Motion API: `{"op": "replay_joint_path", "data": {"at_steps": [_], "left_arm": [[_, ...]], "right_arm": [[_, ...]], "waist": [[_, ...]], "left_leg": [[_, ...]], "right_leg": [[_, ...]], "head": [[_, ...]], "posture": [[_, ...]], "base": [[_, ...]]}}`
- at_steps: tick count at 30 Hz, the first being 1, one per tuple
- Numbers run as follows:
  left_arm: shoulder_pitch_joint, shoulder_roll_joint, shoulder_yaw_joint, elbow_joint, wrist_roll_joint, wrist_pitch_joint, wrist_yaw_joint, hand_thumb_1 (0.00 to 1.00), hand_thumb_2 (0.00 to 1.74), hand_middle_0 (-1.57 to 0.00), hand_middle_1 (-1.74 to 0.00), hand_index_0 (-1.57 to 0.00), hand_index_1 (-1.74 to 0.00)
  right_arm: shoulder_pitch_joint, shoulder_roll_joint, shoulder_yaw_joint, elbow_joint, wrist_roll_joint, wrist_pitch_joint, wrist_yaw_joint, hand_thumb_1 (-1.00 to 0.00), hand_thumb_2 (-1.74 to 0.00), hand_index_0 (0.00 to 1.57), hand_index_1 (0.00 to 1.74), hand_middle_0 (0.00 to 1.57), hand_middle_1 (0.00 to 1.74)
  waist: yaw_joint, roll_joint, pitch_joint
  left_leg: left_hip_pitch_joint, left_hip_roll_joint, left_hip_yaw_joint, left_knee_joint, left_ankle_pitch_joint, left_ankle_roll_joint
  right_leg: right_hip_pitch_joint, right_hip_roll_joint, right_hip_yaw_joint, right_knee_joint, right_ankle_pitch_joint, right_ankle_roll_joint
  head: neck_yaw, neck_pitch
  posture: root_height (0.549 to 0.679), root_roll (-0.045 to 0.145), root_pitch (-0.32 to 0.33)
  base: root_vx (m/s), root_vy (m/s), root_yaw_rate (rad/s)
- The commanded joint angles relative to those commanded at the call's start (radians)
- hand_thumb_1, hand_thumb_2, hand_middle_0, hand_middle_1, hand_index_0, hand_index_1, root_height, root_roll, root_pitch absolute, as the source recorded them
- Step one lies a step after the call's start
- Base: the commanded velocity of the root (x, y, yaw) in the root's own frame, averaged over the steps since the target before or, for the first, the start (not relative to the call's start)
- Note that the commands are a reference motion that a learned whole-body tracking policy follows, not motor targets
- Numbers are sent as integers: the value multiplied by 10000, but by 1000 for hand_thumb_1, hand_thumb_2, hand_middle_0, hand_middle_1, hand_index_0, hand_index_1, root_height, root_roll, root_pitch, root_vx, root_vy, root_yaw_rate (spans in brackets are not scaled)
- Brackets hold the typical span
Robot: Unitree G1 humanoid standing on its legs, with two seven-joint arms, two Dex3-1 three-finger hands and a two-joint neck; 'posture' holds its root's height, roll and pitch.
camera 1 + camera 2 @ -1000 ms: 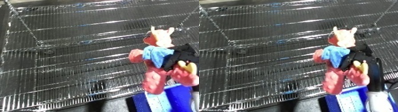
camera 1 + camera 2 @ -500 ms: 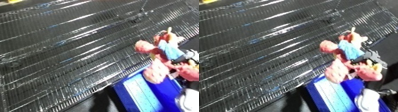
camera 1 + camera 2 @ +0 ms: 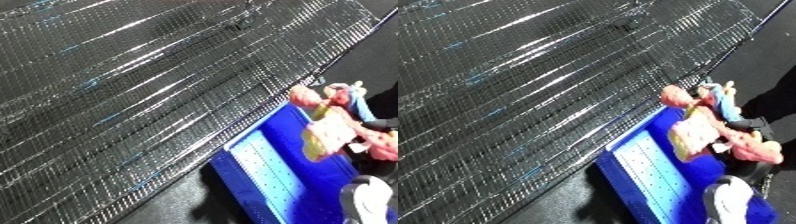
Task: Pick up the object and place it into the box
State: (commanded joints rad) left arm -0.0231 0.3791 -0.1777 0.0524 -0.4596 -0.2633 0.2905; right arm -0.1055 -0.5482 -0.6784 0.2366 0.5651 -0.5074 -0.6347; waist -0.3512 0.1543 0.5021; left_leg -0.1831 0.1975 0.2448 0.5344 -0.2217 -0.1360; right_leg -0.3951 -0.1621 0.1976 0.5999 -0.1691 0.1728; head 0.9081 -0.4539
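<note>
Because the pink plush toy with a blue top [image 3: 704, 127] has to end up inside the blue plastic bin [image 3: 656, 175], I hold it in the air just above the bin's open mouth, beside the edge of the shiny wire-mesh table [image 3: 151, 90]. My right robot hand [image 3: 746, 131], mostly hidden behind the toy, has its dark fingers curled around it, so it hangs limbs-down, ready to drop.

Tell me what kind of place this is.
Probably a lab or test bay set up for sorting, not a home: a big wire-mesh shelf serves as the work surface, a blue plastic bin sits on the dark floor beside it, and a pink plush toy hangs over the bin.
</note>
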Motion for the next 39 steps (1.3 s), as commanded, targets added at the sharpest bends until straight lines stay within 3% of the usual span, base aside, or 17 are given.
{"op": "replay_joint_path", "data": {"at_steps": [10, 23, 32, 39], "left_arm": [[-104, 107, -2, 44, 27, -103, -40, 1000, 1740, -1570, -1740, -1570, -1740], [-125, 78, 30, 116, 115, -81, -71, 1000, 1740, -1570, -1740, -1570, -1740], [-111, 49, 0, 160, 170, -35, -20, 1000, 1740, -1570, -1740, -1570, -1740], [-48, 165, 40, 114, 254, 7, -57, 1000, 1740, -1570, -1740, -1570, -1740]], "right_arm": [[-235, -648, -142, 1006, 124, 156, -167, 0, 0, 0, 0, 0, 0], [-8, -809, -202, 943, -345, 351, -186, 0, 0, 0, 0, 0, 0], [82, -595, -77, 94, -1155, 498, -306, 0, 0, 0, 0, 0, 0], [273, -833, -106, 266, -2007, 1195, -719, 0, 0, 0, 0, 0, 0]], "waist": [[54, 210, -31], [96, 229, -43], [195, 168, -86], [310, 91, -103]], "left_leg": [[33, -65, 35, -162, 101, -16], [27, -64, 28, -251, 187, -34], [-18, -48, 22, -206, 221, -35], [-43, -59, -24, -153, 193, -31]], "right_leg": [[44, -22, 20, -129, 49, 1], [73, 2, 10, -209, 38, -1], [37, 2, -13, -148, 13, 18], [4, -15, -38, -71, -16, 33]], "head": [[298, -57], [182, -167], [342, -287], [444, -418]], "posture": [[647, 88, -36], [648, 90, -34], [648, 91, -36], [647, 92, -38]], "base": [[5, -4, -6], [5, -13, -3], [7, -13, 11], [12, -12, 18]]}}
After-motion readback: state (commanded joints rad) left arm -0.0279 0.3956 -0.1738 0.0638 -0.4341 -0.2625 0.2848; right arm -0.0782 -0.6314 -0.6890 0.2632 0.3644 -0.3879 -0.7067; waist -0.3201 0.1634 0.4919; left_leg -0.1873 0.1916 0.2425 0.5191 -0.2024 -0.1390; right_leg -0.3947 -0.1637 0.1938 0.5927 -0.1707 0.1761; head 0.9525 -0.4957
